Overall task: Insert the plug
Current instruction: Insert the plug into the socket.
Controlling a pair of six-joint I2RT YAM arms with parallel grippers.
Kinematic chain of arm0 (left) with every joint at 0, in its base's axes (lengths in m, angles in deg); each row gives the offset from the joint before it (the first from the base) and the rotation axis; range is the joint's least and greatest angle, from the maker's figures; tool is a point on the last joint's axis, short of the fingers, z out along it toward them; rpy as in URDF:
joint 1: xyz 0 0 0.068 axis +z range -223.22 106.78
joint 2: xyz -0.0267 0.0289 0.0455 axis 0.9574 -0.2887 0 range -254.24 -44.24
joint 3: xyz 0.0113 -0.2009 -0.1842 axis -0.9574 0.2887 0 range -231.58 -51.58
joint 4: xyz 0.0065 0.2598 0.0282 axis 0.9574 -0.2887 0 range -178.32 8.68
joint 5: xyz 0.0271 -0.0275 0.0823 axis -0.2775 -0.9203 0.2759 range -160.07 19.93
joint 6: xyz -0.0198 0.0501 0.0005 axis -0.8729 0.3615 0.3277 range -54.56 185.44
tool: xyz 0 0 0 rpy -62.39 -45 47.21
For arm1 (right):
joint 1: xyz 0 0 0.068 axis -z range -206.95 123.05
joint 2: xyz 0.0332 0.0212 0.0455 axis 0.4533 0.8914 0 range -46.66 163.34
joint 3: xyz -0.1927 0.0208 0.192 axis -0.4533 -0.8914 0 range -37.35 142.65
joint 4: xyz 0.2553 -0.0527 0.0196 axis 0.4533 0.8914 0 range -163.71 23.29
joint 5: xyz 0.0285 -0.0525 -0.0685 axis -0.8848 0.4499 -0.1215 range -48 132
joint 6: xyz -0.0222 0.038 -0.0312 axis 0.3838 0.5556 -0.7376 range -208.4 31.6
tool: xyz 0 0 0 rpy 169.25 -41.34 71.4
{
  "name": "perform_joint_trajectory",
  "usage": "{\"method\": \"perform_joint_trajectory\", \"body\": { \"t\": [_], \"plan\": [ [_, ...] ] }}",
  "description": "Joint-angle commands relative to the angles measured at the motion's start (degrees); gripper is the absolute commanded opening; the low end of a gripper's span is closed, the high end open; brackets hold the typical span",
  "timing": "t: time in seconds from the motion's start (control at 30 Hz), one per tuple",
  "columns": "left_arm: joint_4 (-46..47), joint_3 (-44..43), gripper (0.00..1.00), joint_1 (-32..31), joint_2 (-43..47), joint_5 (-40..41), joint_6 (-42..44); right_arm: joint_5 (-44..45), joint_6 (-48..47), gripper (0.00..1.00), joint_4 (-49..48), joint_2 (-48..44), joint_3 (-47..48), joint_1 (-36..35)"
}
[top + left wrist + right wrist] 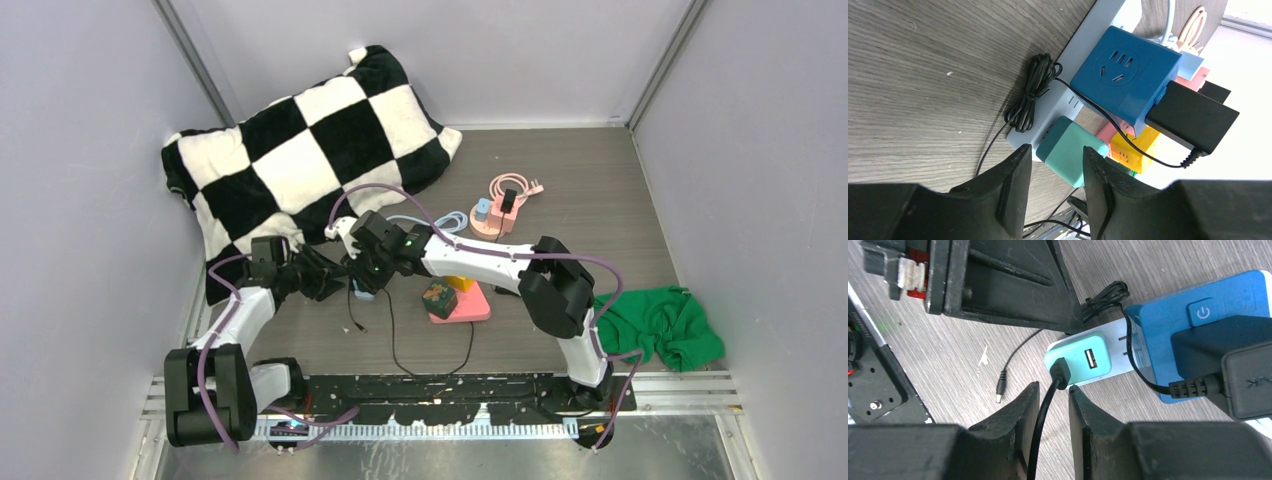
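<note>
Right pincer (1053, 389) straddling black cable (1040, 430), narrowly spread, not pinching | plug (1060, 371) sitting at teal charger (1098, 347) port, depth uncertain | left pincer (1057, 151) bracketing charger, cannot tell whether gripping | advising: pushing straight in, bracing charger | wood-grain counter (600, 190) carrying checkered pillow (300, 150), pale walls (90, 150) enclosing

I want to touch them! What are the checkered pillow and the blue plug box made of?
Checkered pillow: looks like soft plush fabric, fuzzy and rumpled at its edges. Blue plug box: probably hard plastic, smooth and matte, with crisp moulded edges and socket holes.
</note>
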Motion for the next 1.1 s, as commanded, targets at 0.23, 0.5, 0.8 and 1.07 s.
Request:
{"method": "perform_joint_trajectory", "body": {
  "t": [0.23, 0.5, 0.8, 1.07],
  "plan": [
    [2.8, -0.9, 0.41, -0.2, -1.1, -1.0, 0.3, 4.1, -2.7, 0.5, 0.0, -3.0, 2.6, -0.3],
    [2.8, -1.0, 0.4, -0.3, -0.9, -1.1, 0.1, 2.3, -5.3, 0.47, -0.3, -2.7, 4.0, -0.4],
    [2.8, -1.3, 0.38, -0.3, -1.0, -1.4, 0.0, 0.5, -6.6, 0.37, -2.0, -1.8, 4.2, -0.3],
    [3.7, -0.8, 0.37, -0.3, -2.1, -1.6, -0.9, 0.7, -7.9, 0.32, -2.5, 0.9, 4.8, -0.4]
  ]
}}
